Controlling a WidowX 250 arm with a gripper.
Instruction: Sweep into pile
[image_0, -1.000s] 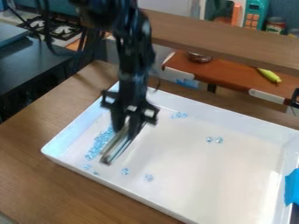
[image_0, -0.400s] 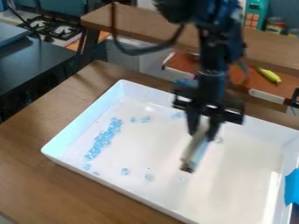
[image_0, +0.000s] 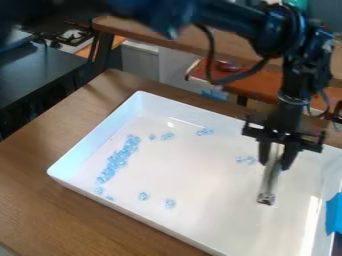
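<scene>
"Gripping what, please, was the hand (image_0: 275, 161)?"
"A slim sweeping tool (image_0: 269, 181), beside some loose blue beads (image_0: 250, 160) in the white tray (image_0: 200, 175)."
"And the danger?"
"Too fast a stroke could scatter them, I judged."

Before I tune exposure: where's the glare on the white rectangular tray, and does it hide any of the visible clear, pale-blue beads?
Camera view: long bright streak on the right part of the tray, beside the blue patch; camera view: smaller highlight by the far wall, toward the left; neither covers the visible beads.
</scene>
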